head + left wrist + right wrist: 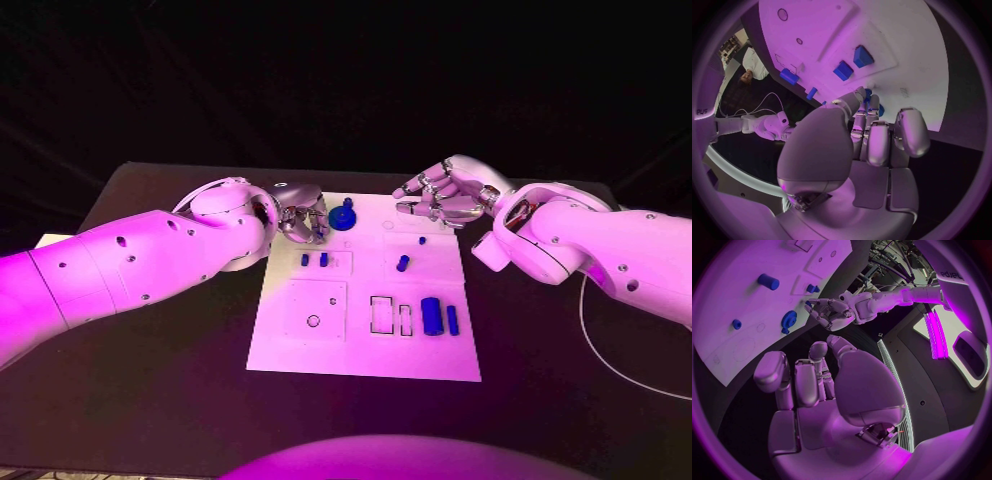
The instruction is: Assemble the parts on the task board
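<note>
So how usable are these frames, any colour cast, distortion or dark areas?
Head view: magenta light tints the task board and arms, surroundings black. Left wrist view: fisheye curves the board's edges, left hand large. Right wrist view: similar bending, right hand large.

I can read very little from here. In the right wrist view, dark lettering (952, 275) stands on a pale panel at the upper right edge of the circle; it looks like "eduEL", but I cannot be sure. In the left wrist view, similar lettering (701, 112) sits at the far left edge, mirrored and unreadable.
</note>
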Controlling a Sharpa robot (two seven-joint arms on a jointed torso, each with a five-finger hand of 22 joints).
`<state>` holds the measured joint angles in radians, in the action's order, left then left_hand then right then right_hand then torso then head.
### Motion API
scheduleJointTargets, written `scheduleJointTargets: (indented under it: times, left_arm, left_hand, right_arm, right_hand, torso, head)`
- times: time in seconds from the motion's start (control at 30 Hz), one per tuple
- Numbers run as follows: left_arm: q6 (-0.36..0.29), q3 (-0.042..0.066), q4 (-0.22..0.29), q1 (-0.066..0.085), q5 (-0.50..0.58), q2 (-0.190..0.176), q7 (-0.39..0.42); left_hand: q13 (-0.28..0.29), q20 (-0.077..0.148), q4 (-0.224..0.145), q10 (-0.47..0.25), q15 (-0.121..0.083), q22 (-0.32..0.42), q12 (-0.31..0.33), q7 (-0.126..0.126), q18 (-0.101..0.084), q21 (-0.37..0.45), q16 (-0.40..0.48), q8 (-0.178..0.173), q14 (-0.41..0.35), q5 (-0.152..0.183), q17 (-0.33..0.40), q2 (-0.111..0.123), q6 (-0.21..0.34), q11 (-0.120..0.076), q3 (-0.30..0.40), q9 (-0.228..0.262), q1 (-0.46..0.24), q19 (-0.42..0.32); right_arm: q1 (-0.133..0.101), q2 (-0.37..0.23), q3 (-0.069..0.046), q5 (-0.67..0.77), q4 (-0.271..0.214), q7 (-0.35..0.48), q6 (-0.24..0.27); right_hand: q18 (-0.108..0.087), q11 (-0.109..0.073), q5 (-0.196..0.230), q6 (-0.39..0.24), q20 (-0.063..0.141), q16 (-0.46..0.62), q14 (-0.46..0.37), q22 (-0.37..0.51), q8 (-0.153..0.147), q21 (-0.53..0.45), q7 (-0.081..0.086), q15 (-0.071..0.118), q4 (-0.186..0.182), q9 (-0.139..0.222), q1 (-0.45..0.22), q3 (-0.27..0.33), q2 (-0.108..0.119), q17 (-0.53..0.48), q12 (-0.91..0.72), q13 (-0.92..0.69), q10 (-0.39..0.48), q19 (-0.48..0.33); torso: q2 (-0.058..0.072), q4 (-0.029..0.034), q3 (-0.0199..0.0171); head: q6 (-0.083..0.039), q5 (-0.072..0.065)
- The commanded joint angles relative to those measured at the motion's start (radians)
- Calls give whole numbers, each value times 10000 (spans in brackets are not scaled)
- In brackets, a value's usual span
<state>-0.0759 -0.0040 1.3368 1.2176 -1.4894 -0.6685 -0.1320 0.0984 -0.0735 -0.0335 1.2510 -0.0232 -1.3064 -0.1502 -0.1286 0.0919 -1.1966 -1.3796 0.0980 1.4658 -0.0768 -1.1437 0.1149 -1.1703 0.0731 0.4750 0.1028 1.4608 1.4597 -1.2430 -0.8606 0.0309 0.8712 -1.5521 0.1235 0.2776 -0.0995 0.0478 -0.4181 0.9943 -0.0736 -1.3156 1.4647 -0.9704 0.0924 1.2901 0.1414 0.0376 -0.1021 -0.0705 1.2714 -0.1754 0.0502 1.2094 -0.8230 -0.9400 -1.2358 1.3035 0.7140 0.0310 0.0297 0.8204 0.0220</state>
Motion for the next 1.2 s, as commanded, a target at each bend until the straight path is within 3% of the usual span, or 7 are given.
scheduleJointTargets:
  times: [0.03, 0.9, 1.2]
  left_arm:
    - [163, -6, -16, -8, -69, 45, -22]
    - [430, -33, -46, -28, -126, 94, -159]
    - [393, -46, -113, -56, -126, 149, -138]
  left_hand:
    - [25, -33, 15, 184, -1, 4, 62, -66, -102, -3, -13, -43, 279, -15, 16, 13, -12, -148, 64, -16, -105, -16]
    - [33, -42, 7, 146, 7, 5, 145, -68, -95, 22, -14, -99, 274, -11, 24, 59, 33, -139, 75, -32, -234, -35]
    - [-29, -104, -8, -198, 96, -7, 458, -153, -96, 50, 2, -299, 258, -19, 97, 149, 317, -17, 188, -116, -438, -57]
  right_arm:
    - [8, 8, -1, 55, -7, 90, -95]
    - [9, -2, -1, 55, -12, 91, -107]
    - [9, -9, -1, 55, -16, 90, -105]
  right_hand:
    - [-144, -1, -39, -84, -27, 33, 362, 12, 21, -51, -10, -81, -38, 4, -43, -13, -67, 4, 4, 3, 34, -50]
    - [-142, 1, -56, -86, -25, 30, 367, 8, 25, -53, -7, -82, -57, 4, -50, -32, -80, 16, -10, -4, 29, -42]
    - [-142, 1, -56, -86, -25, 30, 367, 8, 25, -53, -7, -82, -57, 4, -50, -32, -80, 16, -10, -4, 29, -42]
  torso:
    - [-1, 5, 7]
    - [5, 0, 4]
    - [-1, 9, 8]
  head:
    - [17, -3]
    - [72, 3]
    - [89, -1]
